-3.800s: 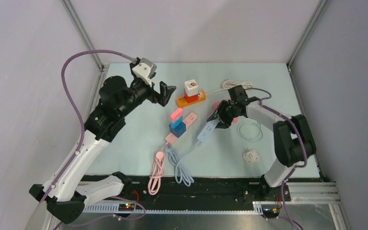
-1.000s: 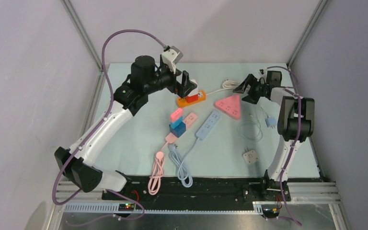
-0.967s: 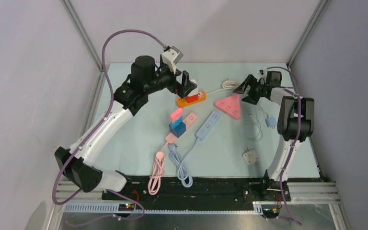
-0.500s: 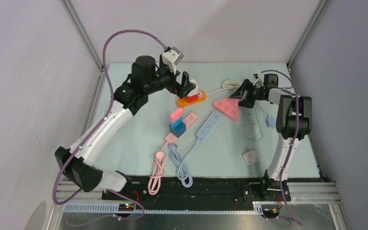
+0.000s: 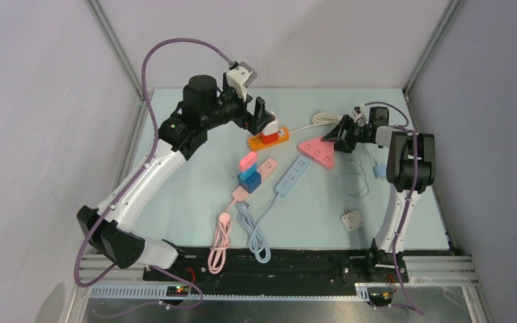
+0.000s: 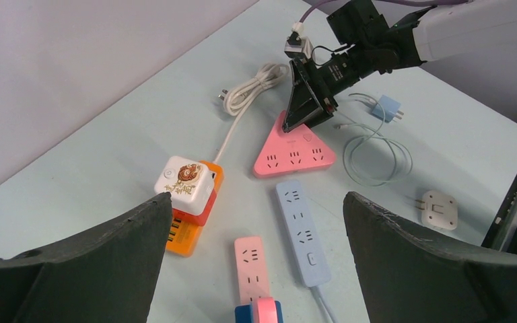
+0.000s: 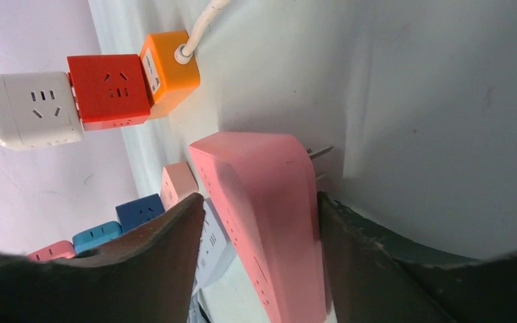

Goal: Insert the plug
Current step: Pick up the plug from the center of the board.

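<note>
Straddling one corner of the pink triangular socket block [image 6: 295, 151] with the right gripper [image 5: 334, 136], one finger on either side, block flat on the surface; cannot tell whether clamped or merely flanking. Showing two metal prongs [image 7: 320, 153] just beyond the fingers. Hovering with the left gripper [image 6: 254, 202] spread wide, near a white cube adapter [image 6: 185, 185] marked with a round brown emblem, lettering unreadable, stacked on a red cube [image 7: 108, 91] and an orange power strip [image 6: 183, 241].

Overhead, 2 wrists: pink adapter [image 5: 316, 151] shared.
</note>
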Available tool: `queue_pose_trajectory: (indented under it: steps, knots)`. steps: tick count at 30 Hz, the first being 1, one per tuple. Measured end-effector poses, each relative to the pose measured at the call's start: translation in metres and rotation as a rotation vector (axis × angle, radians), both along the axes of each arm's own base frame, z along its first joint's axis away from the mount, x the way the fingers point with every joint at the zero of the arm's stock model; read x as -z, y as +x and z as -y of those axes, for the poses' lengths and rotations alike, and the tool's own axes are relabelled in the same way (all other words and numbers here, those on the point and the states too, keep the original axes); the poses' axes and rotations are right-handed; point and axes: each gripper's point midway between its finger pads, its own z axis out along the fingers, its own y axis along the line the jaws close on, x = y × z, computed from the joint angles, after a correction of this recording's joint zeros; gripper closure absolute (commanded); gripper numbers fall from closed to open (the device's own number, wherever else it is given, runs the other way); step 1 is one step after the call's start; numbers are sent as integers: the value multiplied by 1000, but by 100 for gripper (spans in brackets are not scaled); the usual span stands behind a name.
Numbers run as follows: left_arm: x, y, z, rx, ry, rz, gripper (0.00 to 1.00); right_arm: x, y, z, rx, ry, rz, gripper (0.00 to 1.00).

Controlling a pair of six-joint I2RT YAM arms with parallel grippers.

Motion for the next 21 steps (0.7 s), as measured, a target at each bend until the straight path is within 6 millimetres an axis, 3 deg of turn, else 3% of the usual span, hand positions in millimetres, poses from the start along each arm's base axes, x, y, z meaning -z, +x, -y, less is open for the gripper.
queue_pose_trajectory:
  steps: [6,8,16,21]
  knots:
    - [0,-1,1,7,-1,-2,0,-2,3,-2,-2,9,14,87]
    - [0,-1,1,8,-1,-2,0,-5,4,-4,-5,16,23,99]
    - [1,-1,1,2,-4,-14,0,-16,7,-7,-3,19,50,100]
    - [1,-3,3,-1,-31,-49,0,-54,11,-9,-11,25,140,100]
